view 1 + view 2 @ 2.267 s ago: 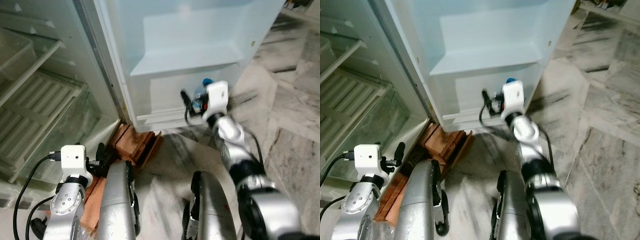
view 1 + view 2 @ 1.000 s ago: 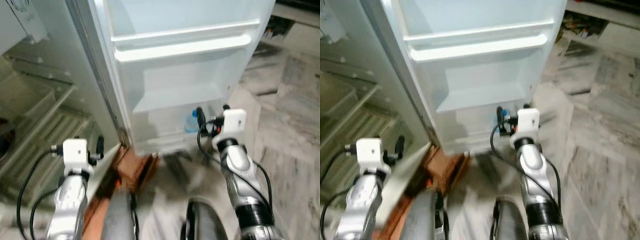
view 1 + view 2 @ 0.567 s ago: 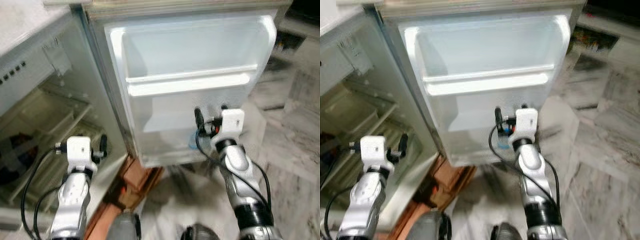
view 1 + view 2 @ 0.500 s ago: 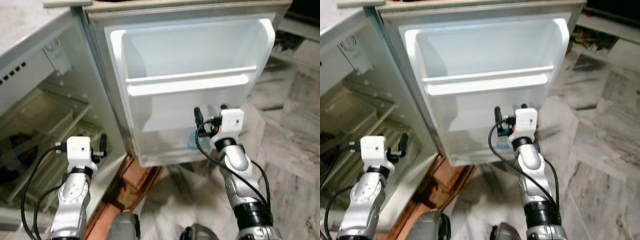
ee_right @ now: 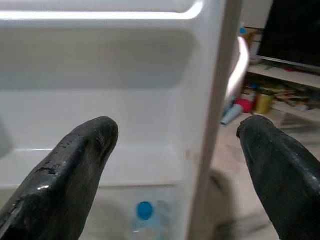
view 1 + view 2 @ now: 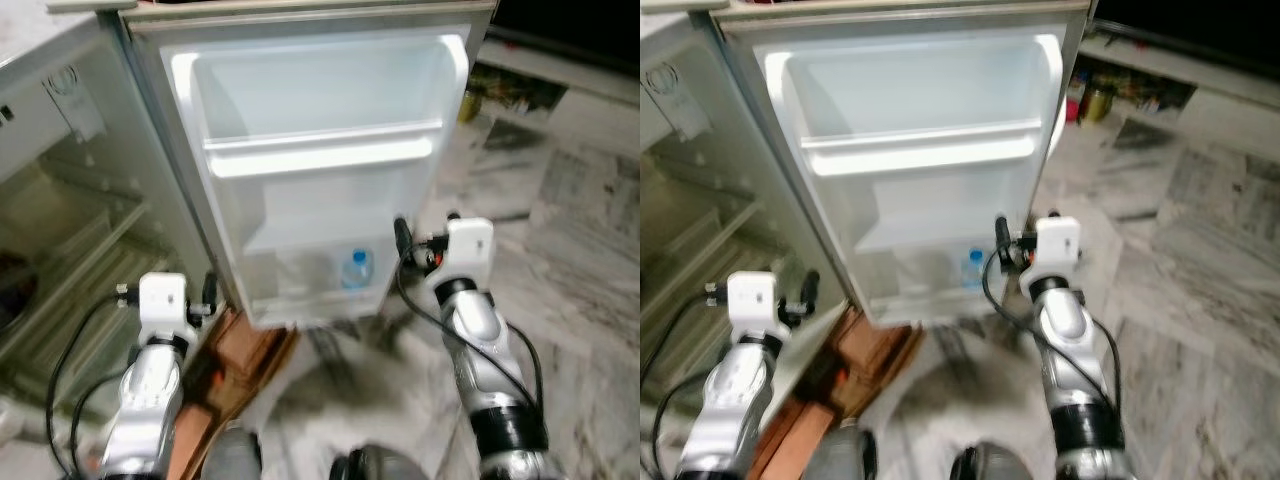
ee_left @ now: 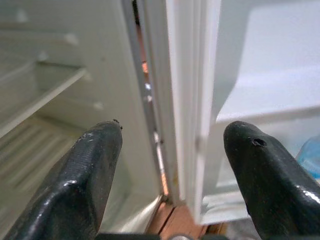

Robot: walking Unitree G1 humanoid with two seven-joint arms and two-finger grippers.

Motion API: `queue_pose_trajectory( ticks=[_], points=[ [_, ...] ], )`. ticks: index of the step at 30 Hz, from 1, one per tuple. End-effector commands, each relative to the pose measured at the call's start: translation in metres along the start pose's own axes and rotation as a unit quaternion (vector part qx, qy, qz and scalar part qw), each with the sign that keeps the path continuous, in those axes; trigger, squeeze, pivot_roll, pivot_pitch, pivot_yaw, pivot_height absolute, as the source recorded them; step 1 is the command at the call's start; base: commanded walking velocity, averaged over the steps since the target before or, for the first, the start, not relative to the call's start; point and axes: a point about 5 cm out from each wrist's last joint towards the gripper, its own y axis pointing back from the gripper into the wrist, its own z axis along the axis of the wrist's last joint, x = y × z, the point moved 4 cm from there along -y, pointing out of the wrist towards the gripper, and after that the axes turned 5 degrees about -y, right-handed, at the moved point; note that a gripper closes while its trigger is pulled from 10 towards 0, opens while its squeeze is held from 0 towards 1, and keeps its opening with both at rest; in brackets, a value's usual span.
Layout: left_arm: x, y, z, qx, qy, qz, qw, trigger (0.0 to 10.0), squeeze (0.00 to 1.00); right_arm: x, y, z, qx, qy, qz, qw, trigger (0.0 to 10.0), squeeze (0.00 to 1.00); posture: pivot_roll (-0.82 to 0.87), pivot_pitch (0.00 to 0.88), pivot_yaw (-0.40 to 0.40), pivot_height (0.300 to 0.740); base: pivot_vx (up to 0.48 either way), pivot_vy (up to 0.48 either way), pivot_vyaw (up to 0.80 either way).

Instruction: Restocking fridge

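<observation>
In the bottom shelf of the open fridge door (image 6: 320,130) a blue-capped water bottle (image 6: 356,269) stood upright, just left of the right gripper (image 6: 424,236), whose fingers were spread and empty. The left gripper (image 7: 167,165), also spread, faced the hinge edge.

The right claw (image 6: 424,231), which held the water bottle (image 6: 356,270), has let go and drawn back, fingers apart.
</observation>
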Motion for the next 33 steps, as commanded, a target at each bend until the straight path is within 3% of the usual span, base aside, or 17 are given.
queue_pose_trajectory(
  ticks=[1,9,14,19,26,33],
  points=[
    [-0.002,0.001,-0.003,0.006,0.0,0.001,1.0,10.0,0.0,-0.004,0.002,-0.005,0.011,0.003,-0.005,1.0,10.0,0.0,0.09,0.044,0.002,0.74,-0.27,-0.394,0.0],
    [0.0,-0.002,0.0,0.002,-0.007,0.003,1.0,10.0,0.0,-0.004,-0.002,-0.009,0.023,0.003,-0.009,1.0,10.0,0.0,0.1,0.05,-0.002,0.74,-0.269,-0.396,-0.46],
    [0.0,0.0,0.005,-0.015,-0.036,-0.013,0.999,10.0,0.0,-0.003,-0.006,0.0,0.007,0.018,-0.003,1.0,10.0,0.0,0.09,0.071,-0.011,0.74,-0.049,-0.395,-0.8],
    [0.005,0.001,0.008,-0.021,-0.038,-0.009,0.999,10.0,0.0,-0.008,-0.01,0.008,-0.001,0.019,-0.008,1.0,10.0,0.0,0.09,0.088,-0.007,0.74,0.0,-0.344,-0.8],
    [0.008,-0.002,0.007,-0.025,-0.042,-0.02,0.999,10.0,0.0,-0.002,-0.011,0.007,-0.004,0.025,0.0,1.0,10.0,0.0,0.08,0.085,-0.008,0.74,0.0,0.0,-0.8],
    [0.01,-0.004,0.004,-0.02,-0.051,-0.021,0.998,10.0,0.0,0.004,-0.005,0.006,-0.013,0.022,0.015,1.0,10.0,0.0,0.09,0.074,-0.004,0.74,0.472,0.0,-0.32]
  ],
)
